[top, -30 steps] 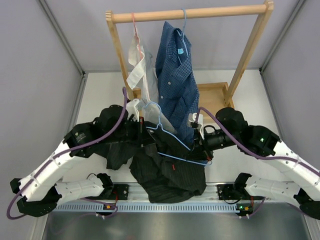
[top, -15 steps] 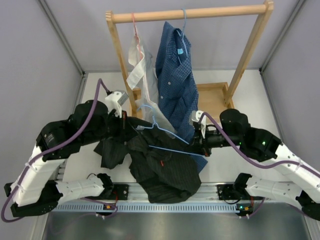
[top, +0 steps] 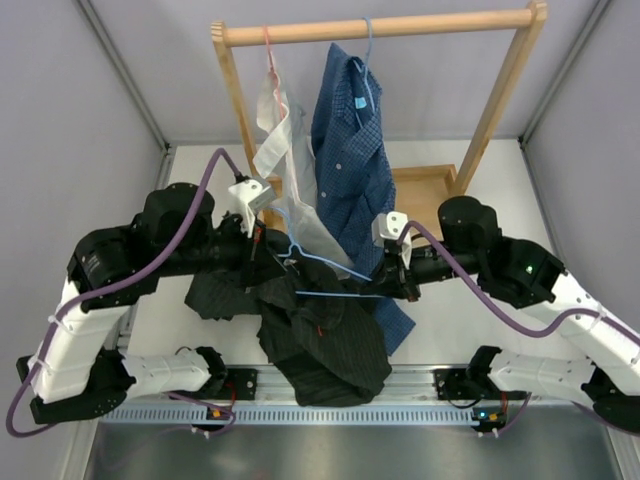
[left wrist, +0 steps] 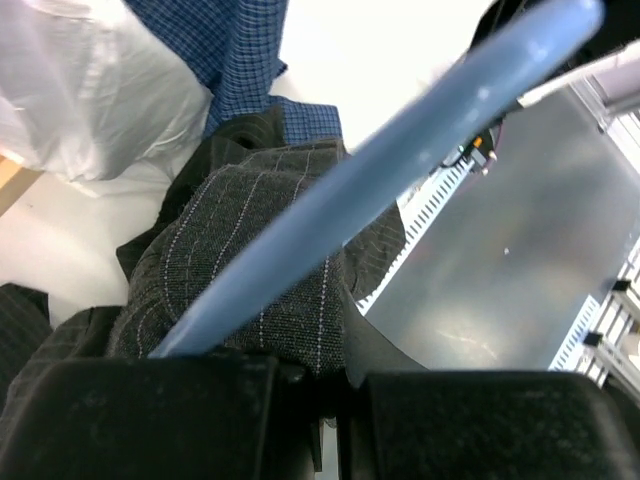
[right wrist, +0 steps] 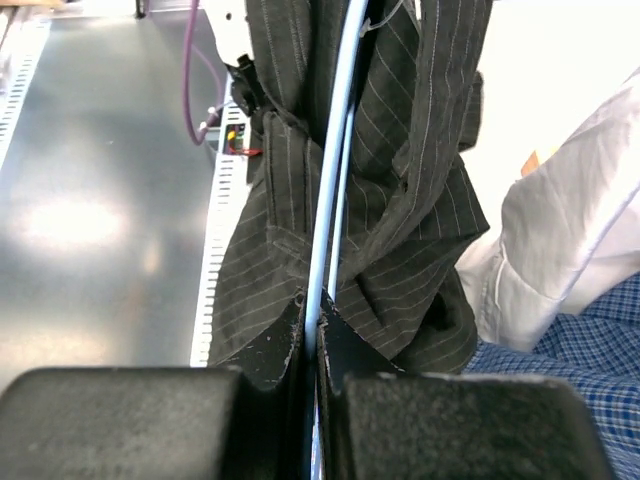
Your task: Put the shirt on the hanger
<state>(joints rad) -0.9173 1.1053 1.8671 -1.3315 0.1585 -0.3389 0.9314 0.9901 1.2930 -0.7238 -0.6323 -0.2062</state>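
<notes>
A perforated metal rail (top: 330, 412) lines the near edge at 6 o'clock, with the white table (top: 200, 180) beyond it between grey walls. The black pinstriped shirt (top: 325, 345) hangs bunched at centre over the light-blue hanger (top: 335, 293). Both arms fold inward. The left gripper (top: 262, 252), at the hanger's 9 o'clock, is pinching the shirt, and the right gripper (top: 402, 283), at the hanger's 3 o'clock, is clamped on its wire. At 12 o'clock a wooden rack (top: 380, 27) holds a blue checked shirt (top: 350, 150) and a white garment (top: 278, 140).
</notes>
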